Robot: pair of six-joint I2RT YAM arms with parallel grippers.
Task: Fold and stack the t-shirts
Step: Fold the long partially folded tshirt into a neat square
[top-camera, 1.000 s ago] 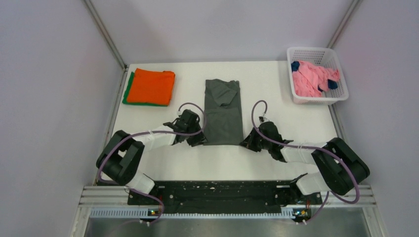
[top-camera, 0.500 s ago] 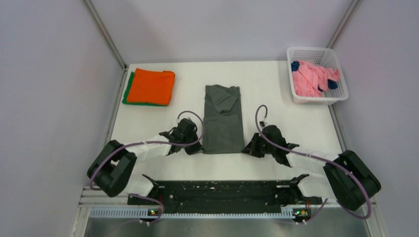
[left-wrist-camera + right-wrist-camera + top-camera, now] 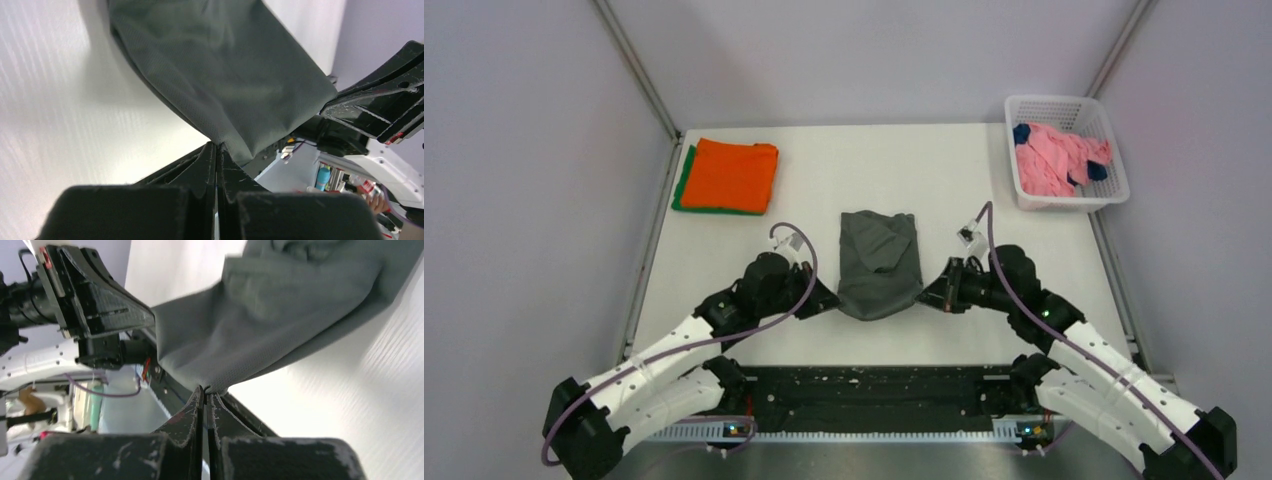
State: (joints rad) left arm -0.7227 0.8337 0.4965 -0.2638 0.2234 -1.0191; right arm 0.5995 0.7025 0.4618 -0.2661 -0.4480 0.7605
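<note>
T-shirt (image 3: pixel 879 265), olive-grey, long axis near-to-far; left gripper (image 3: pixel 829 300), right gripper (image 3: pixel 929 297) each pinching near hem corner

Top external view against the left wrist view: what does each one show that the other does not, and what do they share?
Only the top external view shows the orange t-shirt lying on the green t-shirt, and the white basket holding the pink t-shirt and navy cloth. Only the left wrist view shows, close up, the left gripper shut on a corner of the dark grey t-shirt. Both show that t-shirt, the right gripper and the white table.
</note>
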